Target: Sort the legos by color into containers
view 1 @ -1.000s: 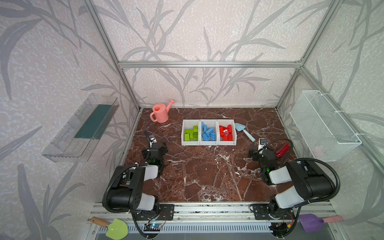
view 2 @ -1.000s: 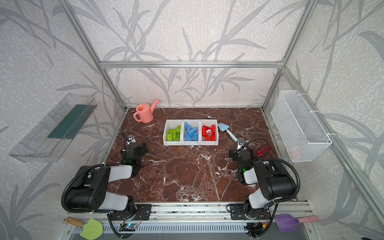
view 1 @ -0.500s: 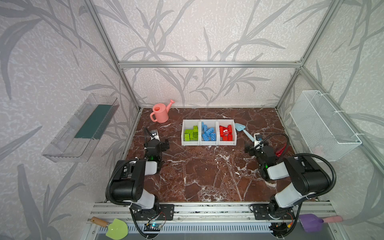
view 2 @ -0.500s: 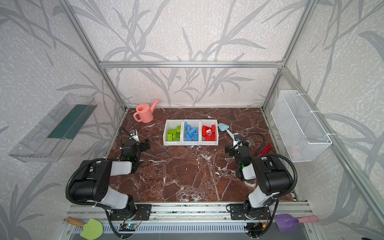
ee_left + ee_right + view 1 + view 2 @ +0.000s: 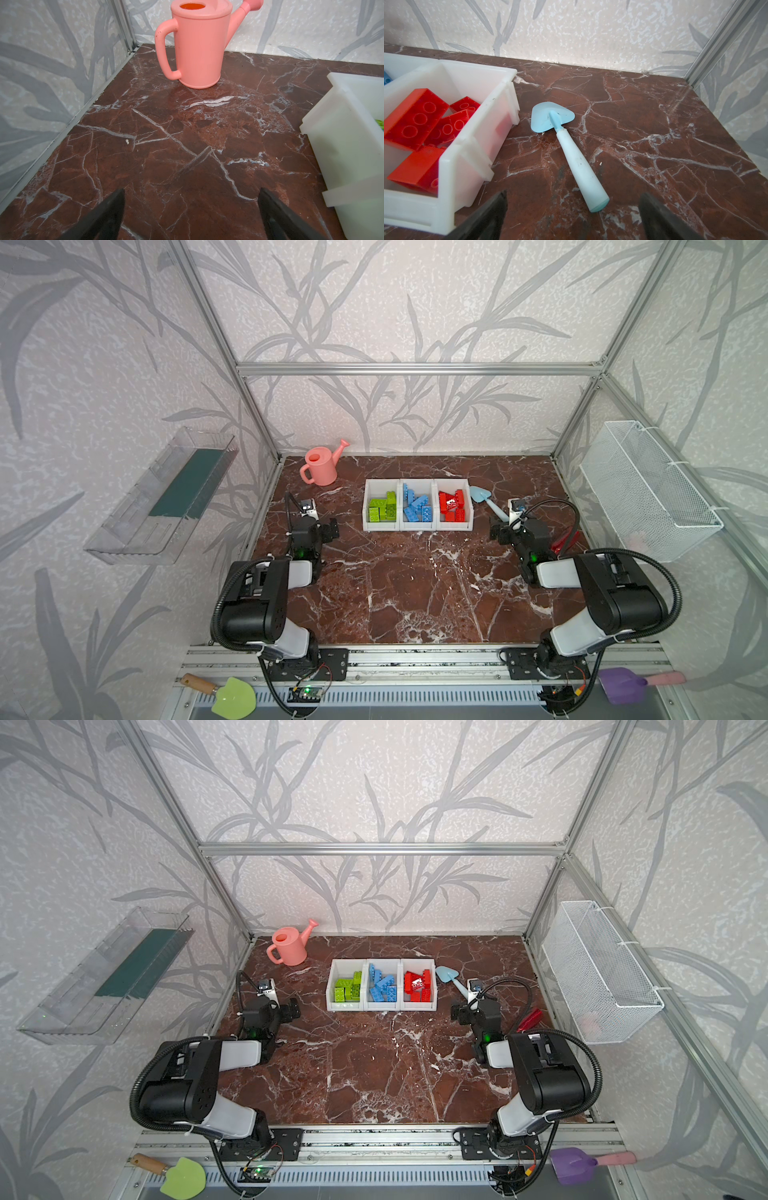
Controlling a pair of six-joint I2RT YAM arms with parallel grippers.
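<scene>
1. The counter (image 5: 415, 580) is carrying everything. No loose brick is showing on its open middle, so the sorting is looking finished to me.
2. The arms are resting low near the left and right edges, probably to keep the middle free. The left gripper (image 5: 191, 199) is gaping wide and holding nothing. The right gripper (image 5: 573, 199) is spread wide and empty too.
3. The bins (image 5: 415, 526) are sitting in a row by the middle of the back edge, with their low lips facing the arms for easy dropping.
4. The watering can (image 5: 321, 466) is standing upright in the back left corner, well apart.
5. The shovel (image 5: 484, 497) is lying just beside the right bin.
6. The bricks are lying piled inside the bins: green (image 5: 380, 508) in the left one, blue (image 5: 417, 506) in the middle one, red (image 5: 453, 504) in the right one.
</scene>
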